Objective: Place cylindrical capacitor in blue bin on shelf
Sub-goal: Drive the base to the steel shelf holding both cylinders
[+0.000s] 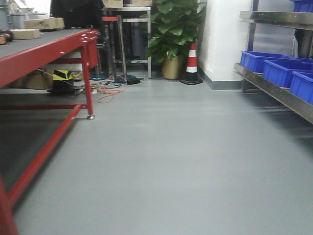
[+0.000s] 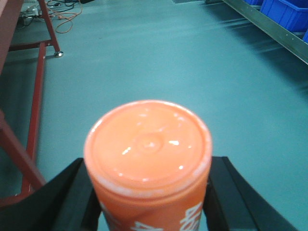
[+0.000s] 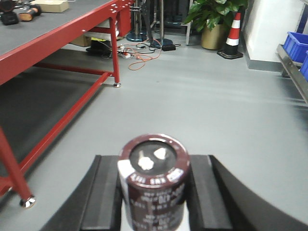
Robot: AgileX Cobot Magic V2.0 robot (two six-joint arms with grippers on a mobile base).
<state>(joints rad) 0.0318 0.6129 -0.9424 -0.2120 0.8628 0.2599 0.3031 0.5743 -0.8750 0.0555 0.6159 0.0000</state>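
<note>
Capacitor (image 3: pixel 153 180) is one dark, round can with two little silver pins on top, and it sits gripped between the right jaws, which are closed tight on its two sides. So the picking up looks done. The dropping off is not done, because the capacitor is not in any bin. It hangs over the grey floor (image 1: pixel 171 161), well apart from the shelf (image 1: pixel 274 91), which runs along the right side of the room. What is left, I think, is to get over to the shelf, hold the capacitor above a bin, and let go. The left jaws are closed on one orange tub (image 2: pixel 148 154) with a shiny flat lid, which is not part of this job. Now the counting. There is one capacitor and one orange tub. On the low level of the shelf I count three bins: a near blue bin (image 1: pixel 304 87), a middle blue bin (image 1: pixel 282 73) and a far blue bin (image 1: pixel 257 61). Up higher a bit of one more top blue bin (image 1: pixel 304 5) peeks in. I cannot tell what is inside any of them. There is also one red worktop (image 1: pixel 39 49), one striped cone (image 1: pixel 191 63) and one big green plant (image 1: pixel 173 29).
</note>
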